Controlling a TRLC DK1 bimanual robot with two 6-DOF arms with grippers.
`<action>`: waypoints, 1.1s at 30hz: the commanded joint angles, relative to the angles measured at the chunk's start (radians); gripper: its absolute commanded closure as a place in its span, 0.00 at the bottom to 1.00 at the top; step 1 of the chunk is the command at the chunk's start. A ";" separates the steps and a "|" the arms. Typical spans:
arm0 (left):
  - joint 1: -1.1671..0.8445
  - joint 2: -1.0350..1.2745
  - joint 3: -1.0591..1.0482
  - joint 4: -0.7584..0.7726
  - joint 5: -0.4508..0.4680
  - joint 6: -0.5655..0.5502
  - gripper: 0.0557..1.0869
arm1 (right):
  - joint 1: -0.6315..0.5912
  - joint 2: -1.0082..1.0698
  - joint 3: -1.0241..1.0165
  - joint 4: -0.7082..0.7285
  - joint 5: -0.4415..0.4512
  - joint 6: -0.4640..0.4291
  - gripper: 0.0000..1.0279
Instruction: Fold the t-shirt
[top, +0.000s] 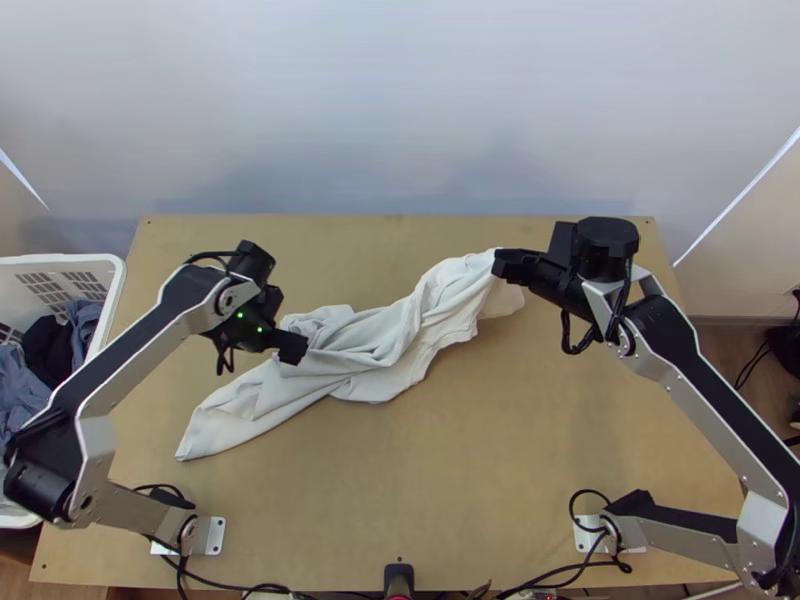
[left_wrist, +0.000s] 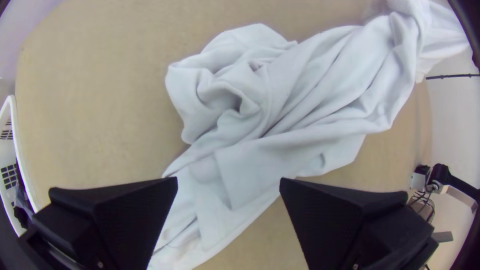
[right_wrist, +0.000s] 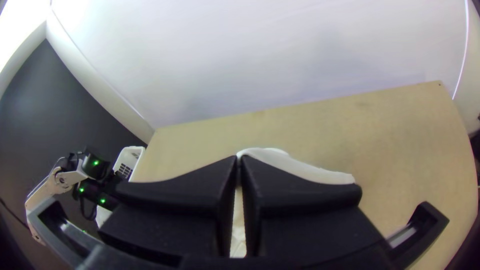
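The white t-shirt (top: 385, 335) lies bunched and twisted across the table, its far right end lifted. At that raised end is my right gripper (top: 500, 264); in the right wrist view the right gripper (right_wrist: 238, 160) is shut on the t-shirt (right_wrist: 300, 169). My left gripper (top: 293, 346) is over the left part of the cloth in the top view. In the left wrist view the left gripper (left_wrist: 228, 182) stands open, fingers wide apart, with the t-shirt (left_wrist: 320, 100) beneath and between them; neither finger clearly grips it.
A white laundry basket (top: 118, 275) with dark and grey clothes stands at the table's left edge. Bare wooden table (top: 480, 480) extends on the near side of the cloth. Cables (top: 250, 588) run along the near edge, and a pale wall (top: 400, 110) rises behind.
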 joint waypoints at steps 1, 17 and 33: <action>-0.003 0.059 -0.034 0.060 0.018 -0.024 0.04 | 0.003 0.018 -0.002 0.008 0.001 -0.005 0.97; -0.019 0.084 0.106 0.159 -0.014 -0.120 0.97 | -0.027 0.040 0.003 0.027 0.004 -0.045 0.97; 0.309 0.193 0.821 0.148 -0.012 -0.367 0.97 | -0.086 0.004 0.058 0.222 0.250 -0.274 0.97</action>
